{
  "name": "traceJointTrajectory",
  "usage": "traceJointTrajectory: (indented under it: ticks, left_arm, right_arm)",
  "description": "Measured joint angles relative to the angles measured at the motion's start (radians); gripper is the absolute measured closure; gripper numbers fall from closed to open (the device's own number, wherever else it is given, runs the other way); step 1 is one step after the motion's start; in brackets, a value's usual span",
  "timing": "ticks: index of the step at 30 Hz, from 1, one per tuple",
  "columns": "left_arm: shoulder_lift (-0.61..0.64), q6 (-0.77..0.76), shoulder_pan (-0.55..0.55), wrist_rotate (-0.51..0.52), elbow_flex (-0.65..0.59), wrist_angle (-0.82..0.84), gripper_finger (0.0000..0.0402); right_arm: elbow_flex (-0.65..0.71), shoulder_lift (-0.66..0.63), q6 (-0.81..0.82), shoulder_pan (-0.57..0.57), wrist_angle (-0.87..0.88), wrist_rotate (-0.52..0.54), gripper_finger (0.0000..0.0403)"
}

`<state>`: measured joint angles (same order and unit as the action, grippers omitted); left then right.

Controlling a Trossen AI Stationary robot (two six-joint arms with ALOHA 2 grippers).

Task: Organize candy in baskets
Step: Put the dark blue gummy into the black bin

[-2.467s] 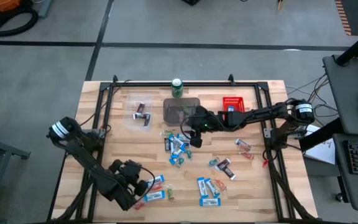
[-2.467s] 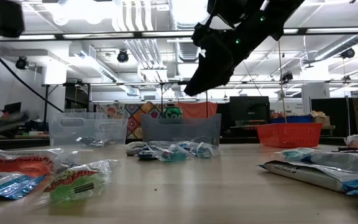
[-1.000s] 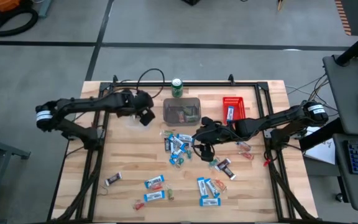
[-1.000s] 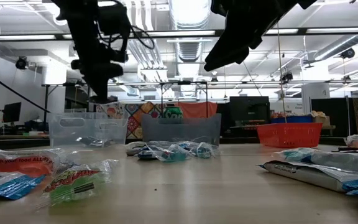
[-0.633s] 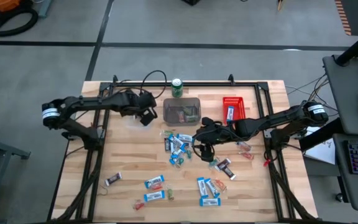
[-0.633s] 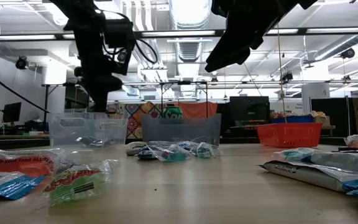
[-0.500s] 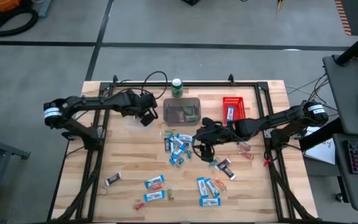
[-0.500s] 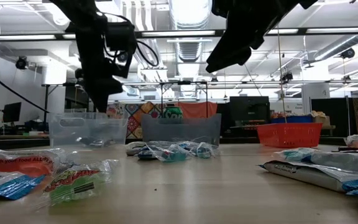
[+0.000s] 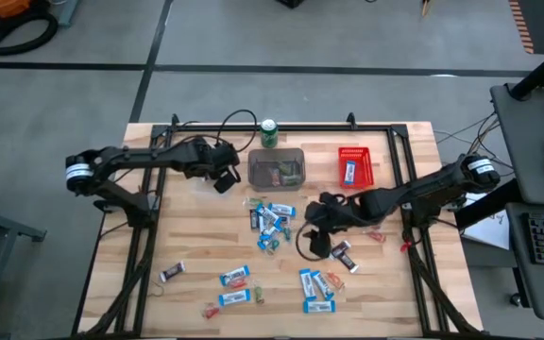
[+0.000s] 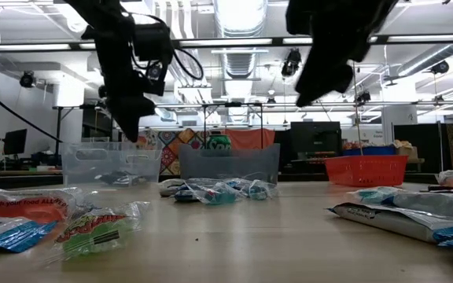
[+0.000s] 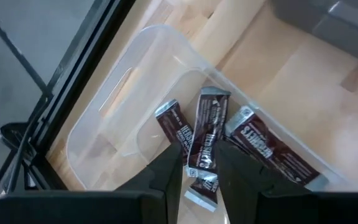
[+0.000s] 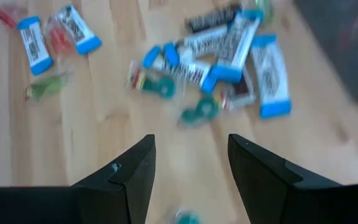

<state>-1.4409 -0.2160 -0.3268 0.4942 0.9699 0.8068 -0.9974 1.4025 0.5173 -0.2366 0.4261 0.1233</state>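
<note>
My left gripper [image 9: 223,177] hangs over the clear bin [image 9: 199,179] at the table's far left, slightly open and empty. Four dark brown mini bars [image 11: 257,140] lie on the bin's floor. My right gripper [image 9: 311,244] is open and empty. It hovers above the table's middle, just right of the main candy cluster [image 9: 270,223], which lies on the wood. The grey bin [image 9: 277,168] holds small pieces. The red basket [image 9: 354,165] holds a blue-and-white bar. My left gripper holds nothing between the two fingers. The fingers [image 11: 166,171] come from above, pointing down. A dark bar lies below them in the clear bin, its printed face up.
A green can [image 9: 269,132] stands at the far edge behind the grey bin. More candy lies loose near the front edge [image 9: 317,288], at the front left [image 9: 236,281] and right of centre [image 9: 344,253]. A black frame [image 9: 149,236] borders the table.
My right gripper has swung toward the near edge and slightly rightward, from beside the candy cluster to lower right of it, staying open. My left gripper has moved from the table's front left to over the clear bin, rising slightly.
</note>
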Motion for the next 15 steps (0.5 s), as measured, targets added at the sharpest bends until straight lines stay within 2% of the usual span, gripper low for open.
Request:
traceJointTrajectory:
  ticks: [10,13,15]
  left_arm:
    - [0.045,0.047,0.056,-0.003,0.000,-0.007,0.0322]
    - [0.079,0.061,0.069,-0.003,0.000,-0.021,0.0322]
    - [0.104,0.069,0.081,-0.009,0.000,-0.037,0.0322]
  right_arm:
    - [0.000,0.000,0.437,-0.091,0.194,-0.001,0.0211]
    - [0.000,0.000,0.455,-0.116,0.241,-0.001,0.0211]
    - [0.000,0.000,0.391,-0.137,0.262,0.000,0.0211]
